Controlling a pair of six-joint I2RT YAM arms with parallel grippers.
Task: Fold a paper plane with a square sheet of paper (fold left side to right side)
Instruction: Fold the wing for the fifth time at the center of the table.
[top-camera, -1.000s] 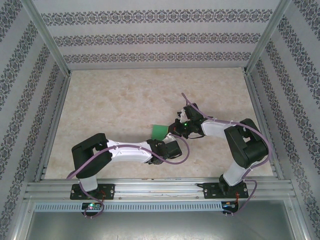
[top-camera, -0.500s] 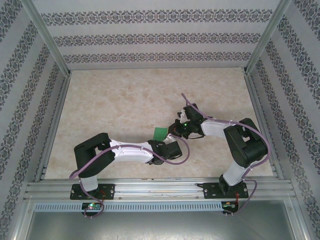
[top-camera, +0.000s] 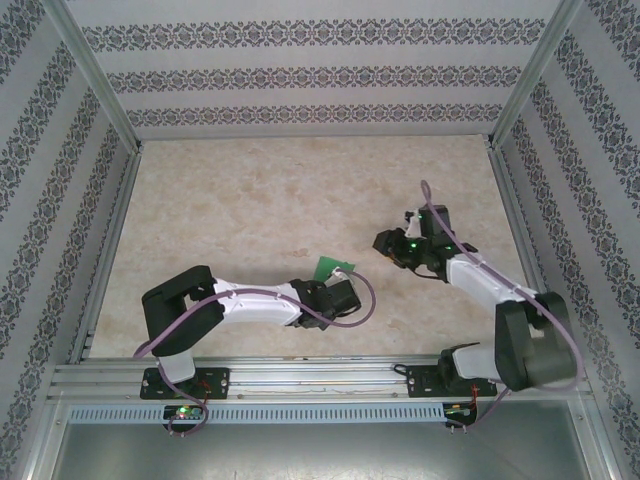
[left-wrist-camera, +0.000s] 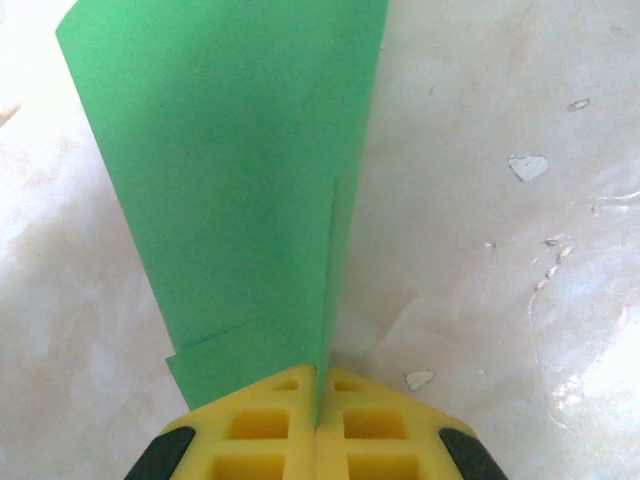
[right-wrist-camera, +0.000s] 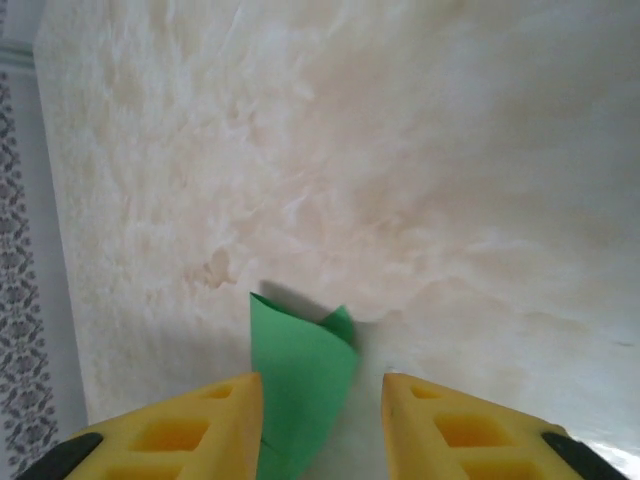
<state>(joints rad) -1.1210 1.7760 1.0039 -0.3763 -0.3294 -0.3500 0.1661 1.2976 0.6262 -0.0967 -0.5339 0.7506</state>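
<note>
The thin bright green paper sheet (left-wrist-camera: 240, 170), folded, is clamped in the tightly closed left gripper (left-wrist-camera: 318, 405) over the beige marbled table (top-camera: 250, 200). The right gripper (top-camera: 384, 243) is seen near it with fingers parted, empty.

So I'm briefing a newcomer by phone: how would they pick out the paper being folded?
Start at the pale marbled table inside the patterned walls, then follow the left arm out to its end effector. Pinched in it is the folded paper, bright green against the beige surface and black-and-white arms.
</note>
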